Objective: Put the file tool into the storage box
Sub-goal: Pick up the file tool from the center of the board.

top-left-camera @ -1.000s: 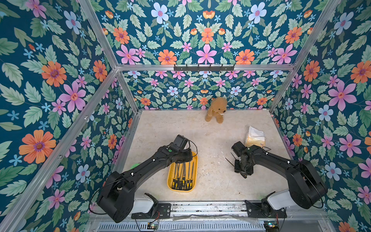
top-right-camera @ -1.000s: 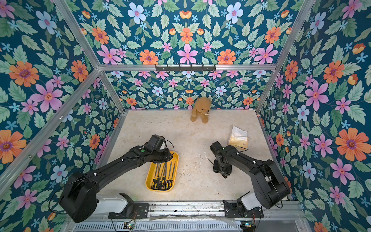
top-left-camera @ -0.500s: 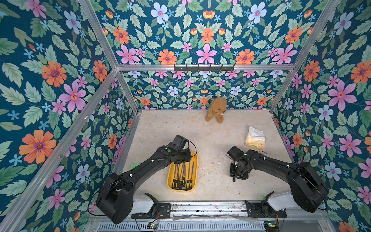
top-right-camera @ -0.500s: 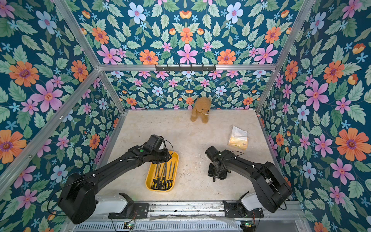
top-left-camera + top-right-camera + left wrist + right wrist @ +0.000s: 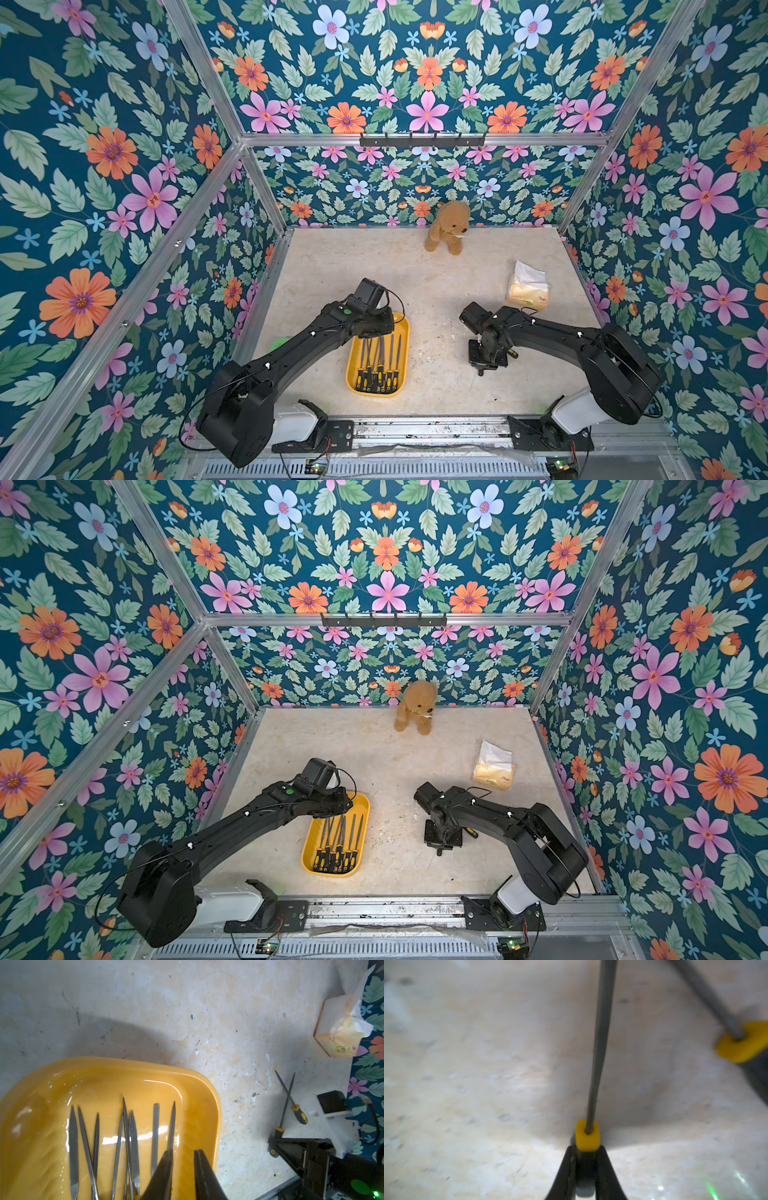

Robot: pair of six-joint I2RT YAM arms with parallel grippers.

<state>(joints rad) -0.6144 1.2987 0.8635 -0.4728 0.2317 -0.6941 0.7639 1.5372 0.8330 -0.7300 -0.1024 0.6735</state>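
Right gripper (image 5: 586, 1154) is clamped on the black-and-yellow handle of a file (image 5: 600, 1043) down at the table (image 5: 467, 1064), well apart from the yellow tray (image 5: 404, 332). A second file (image 5: 299, 1111) crosses its shaft. Left gripper (image 5: 182, 1159), jaws slightly apart and empty, hangs over the stored files (image 5: 133, 1136) in the tray. A tissue pack (image 5: 527, 286) sits beyond.
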